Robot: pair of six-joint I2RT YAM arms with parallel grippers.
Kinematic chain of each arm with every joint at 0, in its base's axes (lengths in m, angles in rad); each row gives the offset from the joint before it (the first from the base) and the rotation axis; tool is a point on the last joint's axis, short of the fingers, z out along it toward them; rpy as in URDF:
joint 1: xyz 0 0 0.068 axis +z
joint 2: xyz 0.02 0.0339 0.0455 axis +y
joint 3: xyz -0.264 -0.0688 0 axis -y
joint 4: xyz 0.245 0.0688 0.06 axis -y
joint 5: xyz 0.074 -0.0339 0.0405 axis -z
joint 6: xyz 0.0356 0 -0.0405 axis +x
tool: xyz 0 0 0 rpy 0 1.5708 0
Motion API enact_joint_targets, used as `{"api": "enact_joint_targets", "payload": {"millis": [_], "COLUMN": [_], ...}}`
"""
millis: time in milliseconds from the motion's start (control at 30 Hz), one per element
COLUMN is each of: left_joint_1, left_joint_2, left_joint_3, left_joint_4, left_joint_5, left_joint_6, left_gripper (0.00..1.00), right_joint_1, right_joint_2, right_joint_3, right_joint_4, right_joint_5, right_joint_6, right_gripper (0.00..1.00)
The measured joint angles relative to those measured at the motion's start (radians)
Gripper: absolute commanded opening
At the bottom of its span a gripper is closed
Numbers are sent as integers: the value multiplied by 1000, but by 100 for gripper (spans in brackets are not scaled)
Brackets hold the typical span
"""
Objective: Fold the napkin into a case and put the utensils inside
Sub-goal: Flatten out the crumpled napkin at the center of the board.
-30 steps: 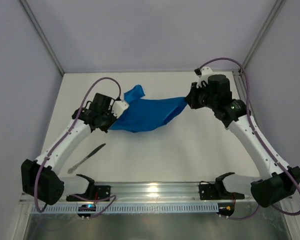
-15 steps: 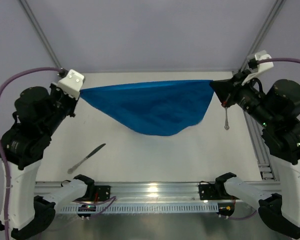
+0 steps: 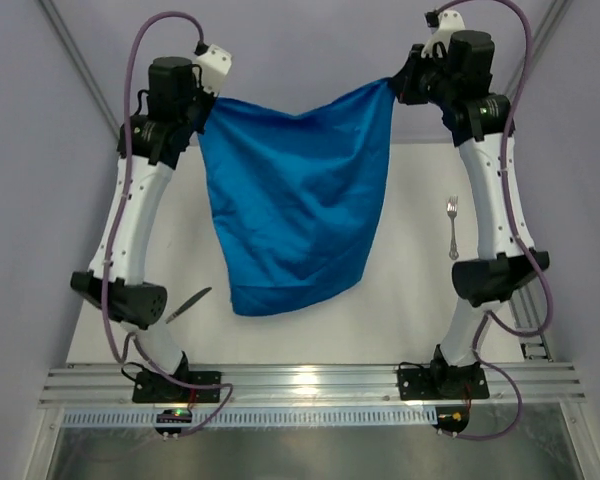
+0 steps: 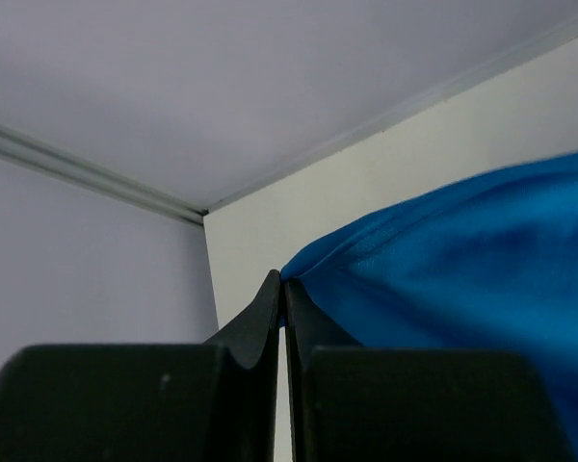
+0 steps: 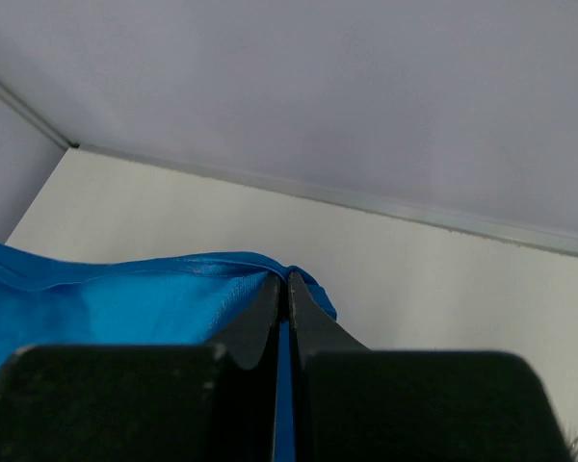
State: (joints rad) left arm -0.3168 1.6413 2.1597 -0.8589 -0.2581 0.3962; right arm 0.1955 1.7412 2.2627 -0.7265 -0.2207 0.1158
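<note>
The bright blue napkin [image 3: 295,205] hangs unfolded between my two raised arms, its lower edge over the middle of the table. My left gripper [image 3: 202,108] is shut on its upper left corner; the cloth shows at the fingertips in the left wrist view [image 4: 443,260]. My right gripper [image 3: 394,85] is shut on its upper right corner, seen in the right wrist view [image 5: 125,308]. The silver fork [image 3: 452,226] lies on the table at the right. The dark grey knife-like piece [image 3: 188,304] lies at the front left, partly behind the left arm.
The white table [image 3: 410,300] has walls at the back and sides. A metal rail [image 3: 310,382] with both arm bases runs along the near edge.
Both arms have risen and swung toward the back, lifting the napkin from a stretched sagging span into a full hanging sheet. The fork and knife have not moved.
</note>
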Motion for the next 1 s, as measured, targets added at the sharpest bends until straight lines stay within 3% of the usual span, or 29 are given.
{"api": "enact_joint_targets", "payload": {"millis": [100,167,367,500,633,933,1000], "left_joint_1": [48,72,76,73,72,69,69], "left_joint_2": [189,254,244,182,54,-196,-235], "left_joint_3": [148,213,259,211,-8,-668,-802], "left_joint_4": [15,31,98,141,212,249,243], "left_joint_5": [-1,0,49,90,137,282,321], "left_joint_6": [-3,-4,-19,-19,-12,57,70], "left_gripper": [0,0,0,0,0,0,0], "right_joint_1": [-57,-88,-127,-133,-133,-124,-117], "right_joint_2": [208,253,212,111,-87,-563,-622], "right_joint_3": [189,204,193,142,-120,-1097,-1242], "right_joint_4": [4,21,73,98,155,261,248], "right_joint_5": [-6,-16,-52,-48,-43,-6,-3], "right_joint_6": [30,58,81,33,-17,2,26], "right_gripper": [4,4,4,4,4,4,4]}}
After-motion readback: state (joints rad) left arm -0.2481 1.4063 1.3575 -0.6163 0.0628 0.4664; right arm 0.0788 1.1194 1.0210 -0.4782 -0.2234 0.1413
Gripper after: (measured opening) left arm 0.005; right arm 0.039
